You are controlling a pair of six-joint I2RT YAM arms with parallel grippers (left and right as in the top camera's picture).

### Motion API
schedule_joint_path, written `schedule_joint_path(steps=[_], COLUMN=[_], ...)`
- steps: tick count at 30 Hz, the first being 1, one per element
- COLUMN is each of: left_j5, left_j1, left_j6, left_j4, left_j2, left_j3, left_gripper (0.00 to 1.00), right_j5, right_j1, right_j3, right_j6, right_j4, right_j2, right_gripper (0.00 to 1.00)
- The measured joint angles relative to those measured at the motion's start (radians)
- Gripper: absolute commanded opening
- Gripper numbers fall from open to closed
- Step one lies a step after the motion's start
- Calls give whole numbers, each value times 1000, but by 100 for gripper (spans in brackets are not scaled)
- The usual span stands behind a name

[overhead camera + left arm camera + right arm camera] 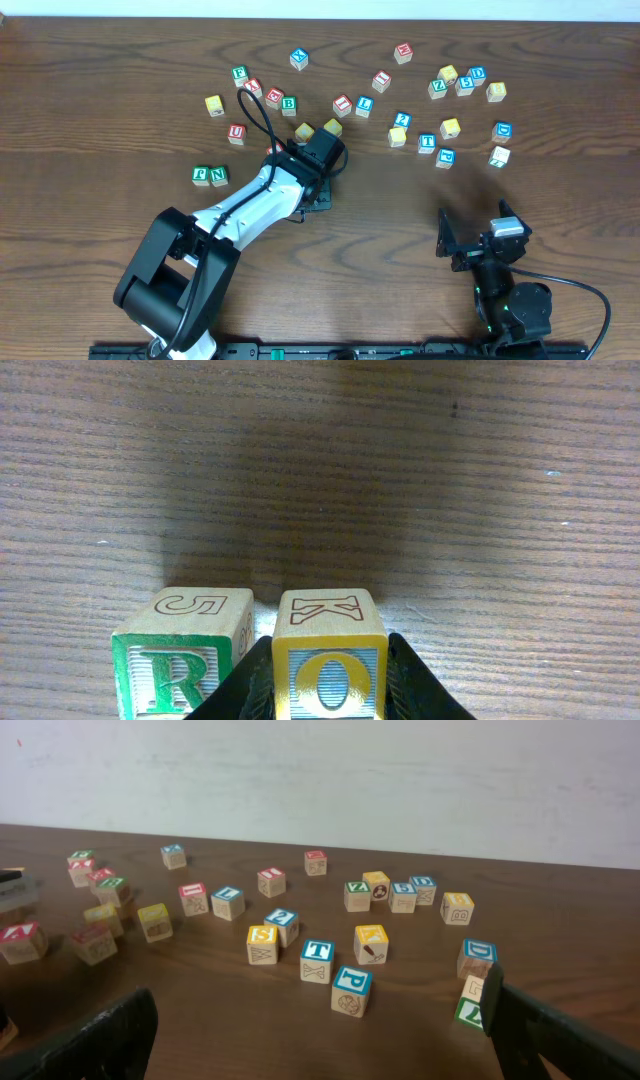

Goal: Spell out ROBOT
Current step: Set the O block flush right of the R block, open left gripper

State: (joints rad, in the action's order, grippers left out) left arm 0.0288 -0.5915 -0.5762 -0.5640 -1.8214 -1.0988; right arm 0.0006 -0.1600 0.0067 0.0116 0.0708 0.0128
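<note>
Dark wood tabletop, scattered with letter cubes, is what you are looking at. Your left gripper is pinching the yellow O cube between narrowed jaws, and that cube is sitting on the table just beside the green R cube. The green B cube is lying nearby among other cubes, and the blue T cube well apart toward your right. Your right gripper is hanging low over bare wood, jaws spread wide, gripping nothing.

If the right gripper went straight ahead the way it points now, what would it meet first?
Probably the small wooden cube with the blue-bordered P, nearest ahead of the open right gripper; the blue-bordered T cube sits just behind.
</note>
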Motion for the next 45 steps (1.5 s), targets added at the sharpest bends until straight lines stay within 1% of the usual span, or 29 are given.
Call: schedule_joint_path(steps=[4,5,12,13,37,38,39,40,44,45], left_j5=[0,0,0,0,8,8,8,8,31,32], left_j1=[0,0,0,0,8,8,8,8,11,14], left_j6=[0,0,0,0,0,0,0,0,1,1], left_j4=[0,0,0,0,-15,-16,-15,-15,-29,-34], left_j2=[0,0,0,0,7,7,7,7,6,6], left_j3=[0,0,0,0,3,3,3,3,23,29], left_gripper=[15,17,17,21,23,23,29,32,33,37], right_j5=[0,0,0,0,0,0,0,0,0,0], right_j1=[0,0,0,0,0,0,0,0,0,0], right_j3=[0,0,0,0,0,0,0,0,0,0], right_j6=[0,0,0,0,0,0,0,0,0,0], right_j4=[0,0,0,0,0,0,0,0,0,0], right_j2=[0,0,0,0,0,0,0,0,0,0], right_gripper=[99,99,99,99,99,99,99,99,99,99])
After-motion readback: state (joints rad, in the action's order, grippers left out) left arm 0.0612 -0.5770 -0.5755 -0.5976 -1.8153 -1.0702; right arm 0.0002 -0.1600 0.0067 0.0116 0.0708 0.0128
